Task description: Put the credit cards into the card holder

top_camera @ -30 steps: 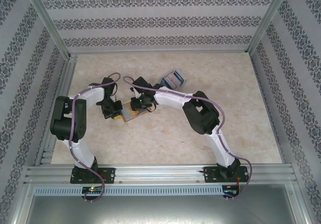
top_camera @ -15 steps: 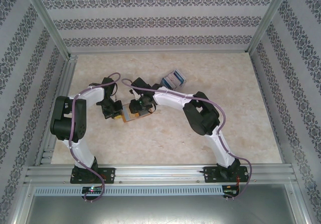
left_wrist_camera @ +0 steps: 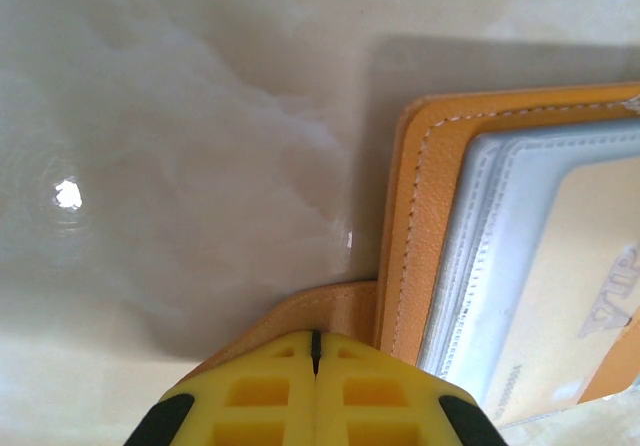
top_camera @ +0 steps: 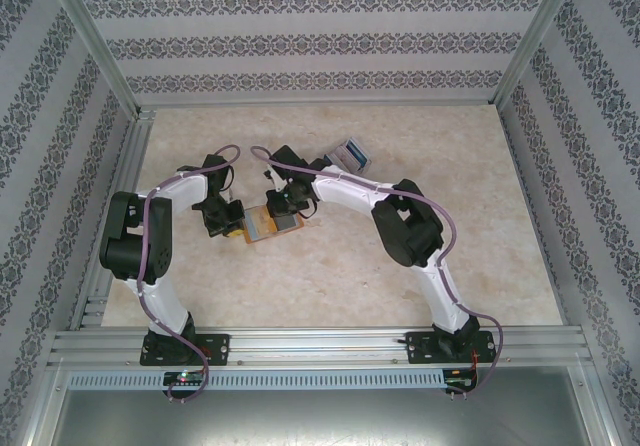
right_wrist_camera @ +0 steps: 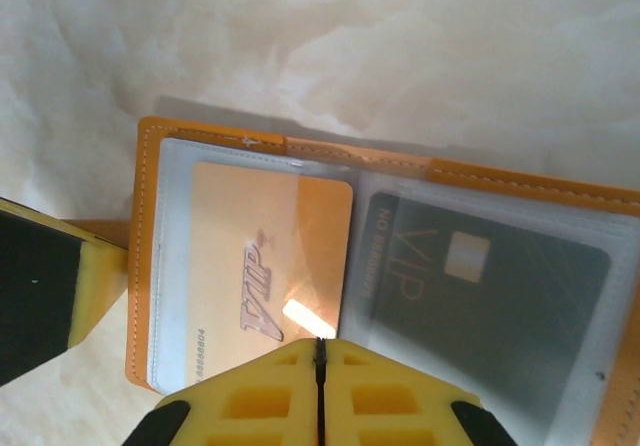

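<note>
The orange-brown card holder [top_camera: 268, 224] lies open on the table between the two arms. Its clear sleeves hold an orange credit card [right_wrist_camera: 250, 266] and a dark one [right_wrist_camera: 480, 296]. My left gripper [left_wrist_camera: 316, 341] is shut on the holder's leather strap tab [left_wrist_camera: 330, 306] at its left edge. In the right wrist view my right gripper [right_wrist_camera: 320, 346] is shut just over the near edge of the sleeves, with nothing visibly between its fingers. More credit cards [top_camera: 349, 153] in blue and grey lie in a small stack on the table behind the right arm.
The cream marbled table [top_camera: 470, 196] is boxed in by patterned walls and metal frame rails [top_camera: 320, 344]. Both arms bend inward over the left middle of the table. The left finger [right_wrist_camera: 50, 286] shows at the holder's left side in the right wrist view.
My right gripper opened briefly and has shut again, drawing back a little toward the far side, so more of the open holder shows. The left gripper has kept still on the tab.
</note>
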Tool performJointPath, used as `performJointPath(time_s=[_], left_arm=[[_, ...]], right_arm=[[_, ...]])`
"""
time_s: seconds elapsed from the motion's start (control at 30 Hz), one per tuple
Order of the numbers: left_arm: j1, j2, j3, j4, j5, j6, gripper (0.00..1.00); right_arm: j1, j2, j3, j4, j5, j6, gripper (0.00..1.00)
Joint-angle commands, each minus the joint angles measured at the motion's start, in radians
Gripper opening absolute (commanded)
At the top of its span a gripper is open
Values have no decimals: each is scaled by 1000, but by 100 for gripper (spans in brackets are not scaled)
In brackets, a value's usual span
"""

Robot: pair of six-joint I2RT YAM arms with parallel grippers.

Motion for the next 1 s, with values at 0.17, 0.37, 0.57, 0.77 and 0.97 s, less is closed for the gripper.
performJointPath(time_s=[0.17,0.37,0.57,0.77,0.97], left_arm=[[3,22,-32,39,27,18,4],[4,24,-37,42,26,16,4],[3,32,-38,45,30,15,4],[4,30,-36,42,27,14,4],[3,6,-21,18,11,19,4]], right_arm=[[0,70,46,-35,-36,6,9],[13,92,59,-48,-32,-2,10],[36,117,103,-98,3,-31,10],[48,128,137,-106,-9,-30,10],[50,130,145,-103,-24,-25,11]])
